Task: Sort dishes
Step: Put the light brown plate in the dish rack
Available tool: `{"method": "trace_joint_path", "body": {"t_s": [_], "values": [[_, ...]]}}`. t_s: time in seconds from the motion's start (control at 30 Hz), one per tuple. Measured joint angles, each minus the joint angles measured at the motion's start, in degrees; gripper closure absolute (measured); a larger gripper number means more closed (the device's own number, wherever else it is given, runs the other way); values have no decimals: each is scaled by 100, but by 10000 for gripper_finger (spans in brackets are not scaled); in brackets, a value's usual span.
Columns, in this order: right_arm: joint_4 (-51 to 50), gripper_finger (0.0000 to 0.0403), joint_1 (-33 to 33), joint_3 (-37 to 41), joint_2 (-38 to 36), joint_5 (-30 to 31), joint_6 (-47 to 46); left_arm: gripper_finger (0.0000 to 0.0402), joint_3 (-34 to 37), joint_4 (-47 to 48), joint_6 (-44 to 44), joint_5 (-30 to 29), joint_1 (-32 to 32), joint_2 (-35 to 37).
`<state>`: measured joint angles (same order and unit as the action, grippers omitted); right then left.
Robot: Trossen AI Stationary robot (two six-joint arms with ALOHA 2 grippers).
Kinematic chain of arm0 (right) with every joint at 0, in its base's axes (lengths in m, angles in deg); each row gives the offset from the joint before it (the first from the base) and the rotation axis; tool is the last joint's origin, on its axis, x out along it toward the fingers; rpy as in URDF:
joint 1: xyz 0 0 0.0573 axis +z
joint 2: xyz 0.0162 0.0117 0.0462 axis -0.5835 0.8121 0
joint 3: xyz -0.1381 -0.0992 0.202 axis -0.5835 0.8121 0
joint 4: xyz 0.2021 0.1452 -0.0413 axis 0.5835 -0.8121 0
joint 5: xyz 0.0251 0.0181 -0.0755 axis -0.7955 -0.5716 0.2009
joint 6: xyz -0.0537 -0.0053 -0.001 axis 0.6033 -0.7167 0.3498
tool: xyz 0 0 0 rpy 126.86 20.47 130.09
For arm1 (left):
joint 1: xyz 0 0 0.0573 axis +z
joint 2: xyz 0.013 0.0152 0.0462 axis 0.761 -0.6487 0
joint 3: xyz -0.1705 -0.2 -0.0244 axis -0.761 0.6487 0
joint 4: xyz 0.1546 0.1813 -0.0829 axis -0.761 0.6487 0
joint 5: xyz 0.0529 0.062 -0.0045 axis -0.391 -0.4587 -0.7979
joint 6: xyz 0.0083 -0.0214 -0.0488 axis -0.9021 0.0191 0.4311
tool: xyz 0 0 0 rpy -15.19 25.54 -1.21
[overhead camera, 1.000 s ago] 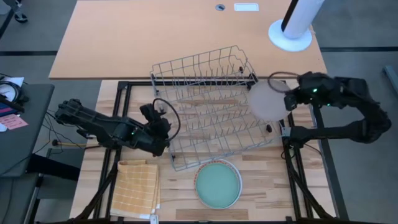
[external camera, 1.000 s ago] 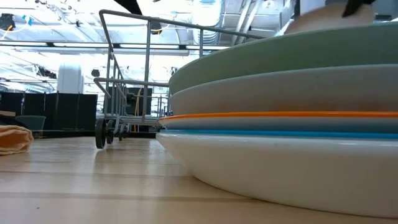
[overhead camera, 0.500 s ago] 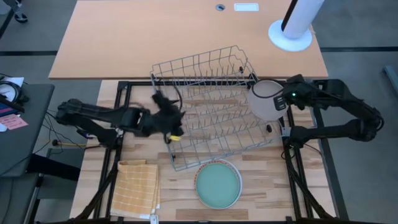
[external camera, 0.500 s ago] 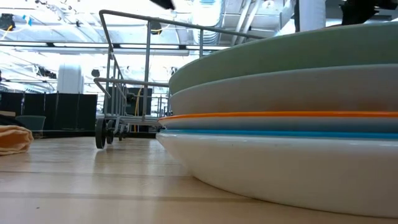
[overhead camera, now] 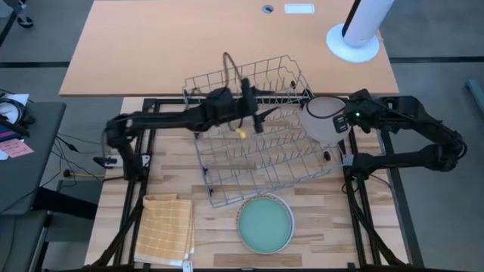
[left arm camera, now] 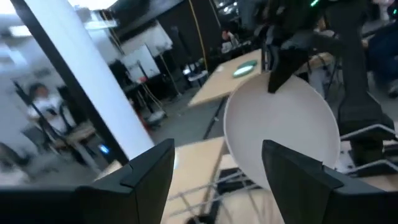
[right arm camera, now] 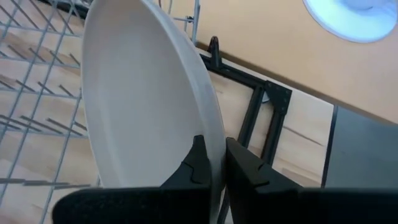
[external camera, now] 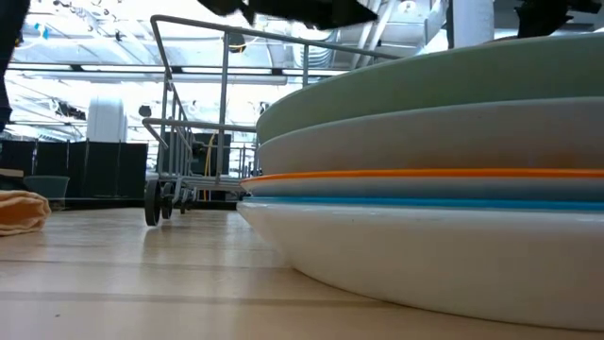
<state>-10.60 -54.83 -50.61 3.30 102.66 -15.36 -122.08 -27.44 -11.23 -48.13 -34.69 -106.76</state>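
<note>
A beige-white plate (overhead camera: 321, 121) is tilted at the right end of the grey wire rack (overhead camera: 249, 151), with my right gripper (overhead camera: 342, 124) shut on it. My left gripper (overhead camera: 262, 115) hovers open over the rack's far middle, its fingers (left arm camera: 149, 168) pointing at that plate (left arm camera: 280, 130) and touching nothing. A stack of plates with a teal-green one on top (overhead camera: 265, 224) rests on the table near the front edge. It fills the right part of the low view (external camera: 434, 179). My right gripper pinches the plate's rim (right arm camera: 208, 134) between its two fingers, one finger on each face. The fingers reach in about level from the table's right side. The plate is tilted over the rack's right end. I cannot tell whether its lower edge touches the rack.
A yellow checked cloth (overhead camera: 166, 229) lies at the near left. Beyond the rack is an orange tabletop (overhead camera: 189, 45) with a white round lamp base (overhead camera: 353, 41). Bare wood (overhead camera: 340, 219) lies right of the plate stack.
My left gripper has swung from the rack's left side up and toward the far right, and is now over the rack facing the held plate. My right gripper has shifted and tilted the plate a little, then held still.
</note>
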Motion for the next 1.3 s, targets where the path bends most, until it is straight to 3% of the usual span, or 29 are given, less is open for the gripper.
{"method": "trace_joint_path", "body": {"t_s": [0.23, 0.47, 0.63, 0.83, 1.0, 1.23, 1.3], "values": [[966, 382, 449, 0, -6, 8, 723, 164, -1594, 646, -37, -32, -131, -1204], [1274, 382, 1052, -4, 134, 621, 1058, 164, -3035, 1984, -346, -1106, -316, -1781], [1303, 382, 1502, -2, 332, 1043, 1294, 164, -3202, 2194, -226, -1649, -329, -1741], [1324, 382, 1969, -4, 589, 1681, 1355, 175, -3202, 2821, -347, -1601, -314, -1706], [1328, 382, 2152, -2, 761, 1894, 1355, 225, -3200, 3045, -344, -1710, -357, -1705], [1286, 382, 2177, -4, 912, 1959, 1350, 372, -3200, 3009, -744, -1842, -469, -1707], [1281, 381, 2178, -4, 937, 1926, 1318, 389, -3200, 2961, -783, -1861, -480, -1707]]}}
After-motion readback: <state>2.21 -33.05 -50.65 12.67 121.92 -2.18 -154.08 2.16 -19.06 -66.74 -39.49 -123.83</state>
